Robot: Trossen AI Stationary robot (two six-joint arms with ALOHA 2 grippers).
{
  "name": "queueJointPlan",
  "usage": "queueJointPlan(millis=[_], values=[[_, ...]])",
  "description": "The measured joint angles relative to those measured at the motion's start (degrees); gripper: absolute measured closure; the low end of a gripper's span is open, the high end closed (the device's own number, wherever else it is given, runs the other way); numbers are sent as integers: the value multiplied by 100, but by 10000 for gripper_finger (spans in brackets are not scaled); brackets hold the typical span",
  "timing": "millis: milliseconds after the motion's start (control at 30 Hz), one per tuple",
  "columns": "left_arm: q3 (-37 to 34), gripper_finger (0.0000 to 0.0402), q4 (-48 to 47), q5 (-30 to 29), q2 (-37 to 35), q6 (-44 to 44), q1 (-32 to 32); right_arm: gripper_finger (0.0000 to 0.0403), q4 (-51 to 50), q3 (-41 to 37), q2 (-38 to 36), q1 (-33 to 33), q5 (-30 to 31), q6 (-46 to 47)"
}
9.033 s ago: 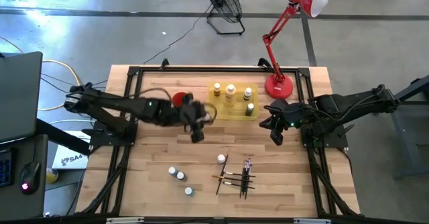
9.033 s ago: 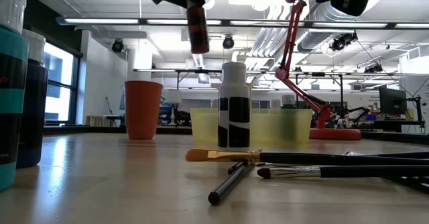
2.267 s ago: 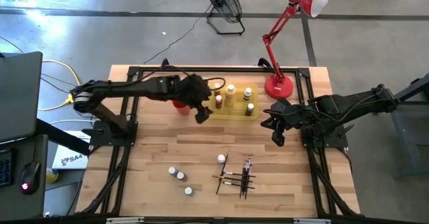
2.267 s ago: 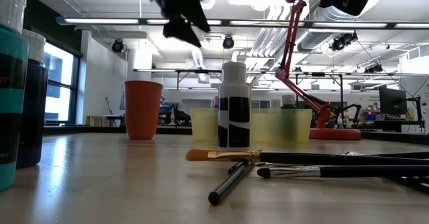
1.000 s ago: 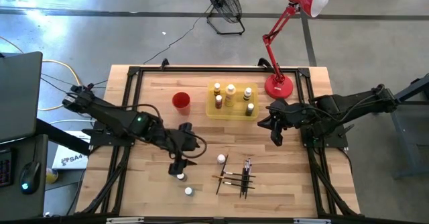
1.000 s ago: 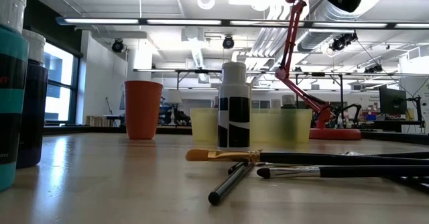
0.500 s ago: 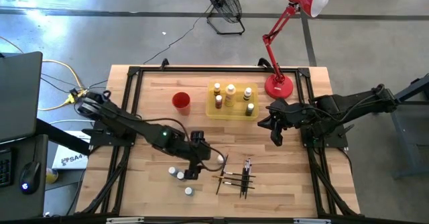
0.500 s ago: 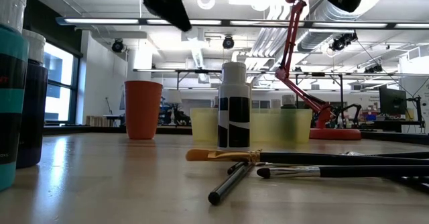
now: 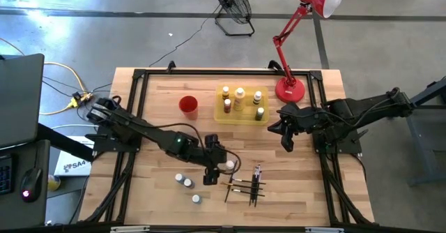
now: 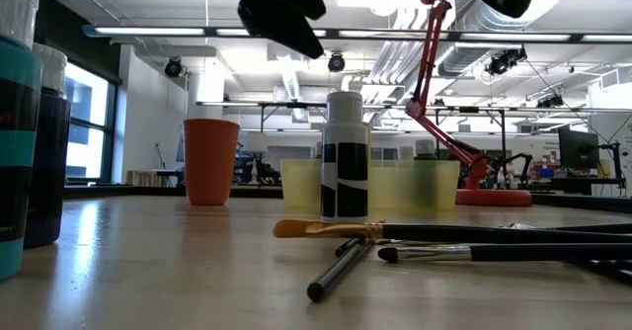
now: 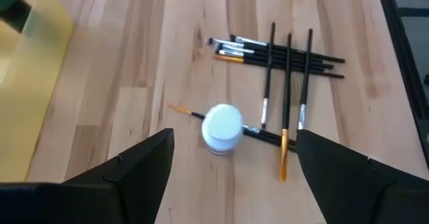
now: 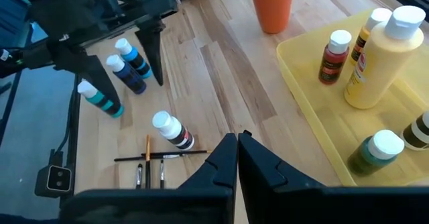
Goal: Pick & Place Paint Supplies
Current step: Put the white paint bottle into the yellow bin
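Your left gripper (image 11: pixel 231 158), fingers spread wide and holding nothing, hangs over the small white-capped black-and-white paint bottle (image 11: pixel 222 127) standing between them beside the pile of thin dark-handled paintbrushes (image 11: pixel 285 70) on the wooden table (image 9: pixel 293 191), while your right gripper (image 12: pixel 237 158) waits clenched near the translucent yellow tray (image 12: pixel 305 110).
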Motion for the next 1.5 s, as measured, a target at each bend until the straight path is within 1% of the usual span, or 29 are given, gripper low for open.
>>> queueJointPlan(millis=[533,667,800,1000,1167,1200,1300,1500], values=[[-2,94,97,-4,0,-31,71,398,221,0,0,0,3,107],[-2,94,116,-50,0,-264,70,398,309,0,0,-1,3,1],[-3,94,137,-67,0,-290,72,398,306,0,0,1,10,-204],[-2,94,136,-71,0,-266,72,398,306,0,0,1,136,-222],[-4,94,209,-58,217,-269,72,398,306,0,0,1,145,-465],[-2,94,341,17,288,-269,72,398,306,0,0,1,150,-498],[-4,94,357,215,450,-268,72,398,323,0,0,1,158,-516],[4,93,446,173,660,-262,72,398,339,0,1,-1,143,-512]])
